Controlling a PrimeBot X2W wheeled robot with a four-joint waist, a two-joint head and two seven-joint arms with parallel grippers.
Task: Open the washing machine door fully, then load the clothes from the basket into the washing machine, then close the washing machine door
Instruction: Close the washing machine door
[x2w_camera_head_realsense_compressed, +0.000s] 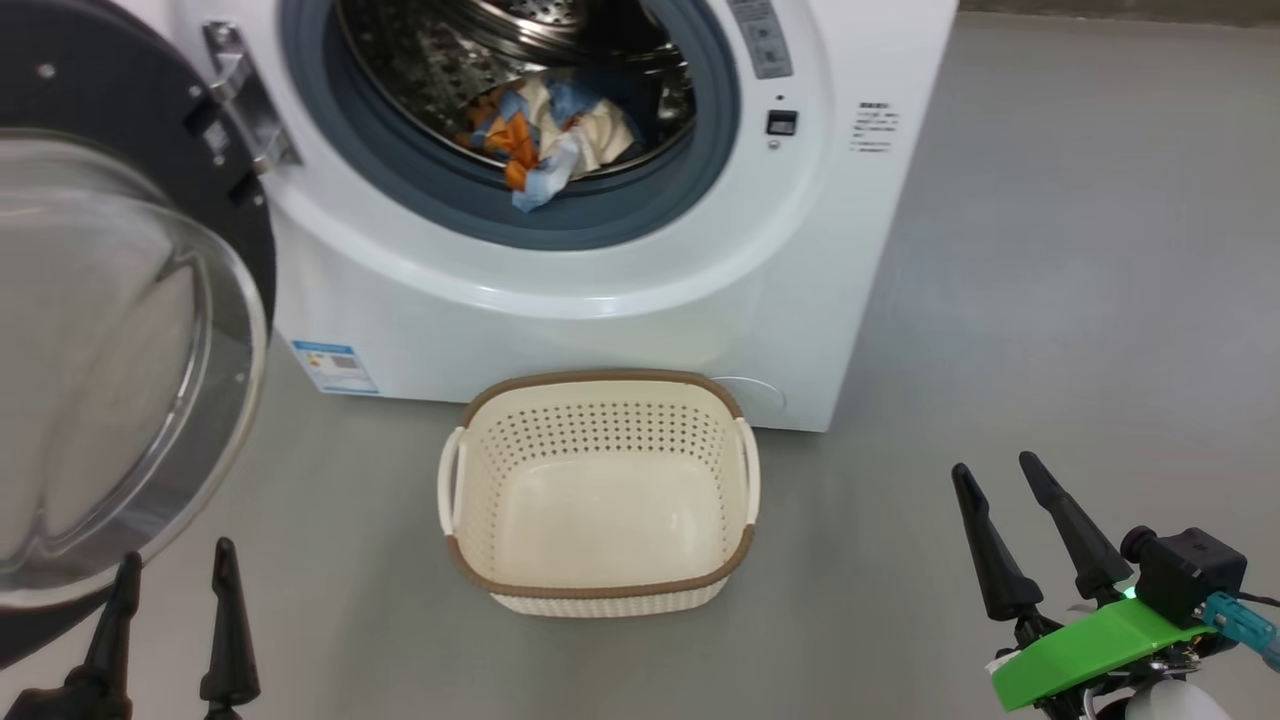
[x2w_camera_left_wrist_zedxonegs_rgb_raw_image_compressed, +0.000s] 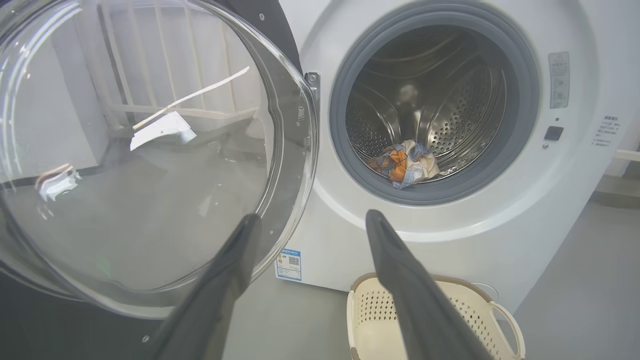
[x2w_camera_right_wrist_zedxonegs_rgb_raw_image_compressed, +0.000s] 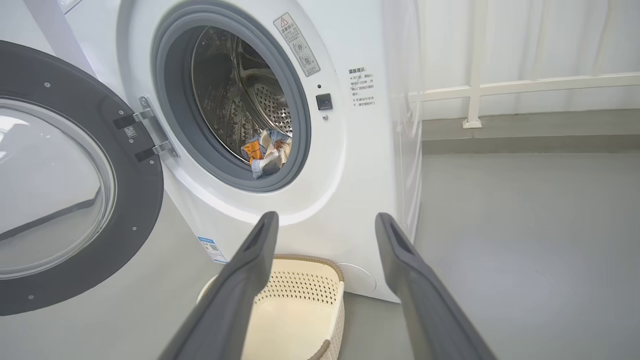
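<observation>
The white washing machine (x2w_camera_head_realsense_compressed: 560, 330) stands with its round black door (x2w_camera_head_realsense_compressed: 120, 330) swung wide to the left, glass bowl facing me. The clothes (x2w_camera_head_realsense_compressed: 545, 135), blue, orange and cream, lie at the drum's front lip, one blue corner over the grey-blue seal; they also show in the wrist views (x2w_camera_left_wrist_zedxonegs_rgb_raw_image_compressed: 404, 162) (x2w_camera_right_wrist_zedxonegs_rgb_raw_image_compressed: 266, 150). In front of the machine the cream basket (x2w_camera_head_realsense_compressed: 600, 590) sits on the floor with nothing in it. My left gripper (x2w_camera_head_realsense_compressed: 178, 560) is open, low at the left, just below the door's edge. My right gripper (x2w_camera_head_realsense_compressed: 1000, 470) is open at the lower right, away from the basket.
Grey floor (x2w_camera_head_realsense_compressed: 1050, 300) stretches to the right of the machine. A white railing (x2w_camera_right_wrist_zedxonegs_rgb_raw_image_compressed: 500, 90) and a low ledge run along the wall beyond the machine's right side. The open door (x2w_camera_left_wrist_zedxonegs_rgb_raw_image_compressed: 150, 150) takes up the room to the left of the machine.
</observation>
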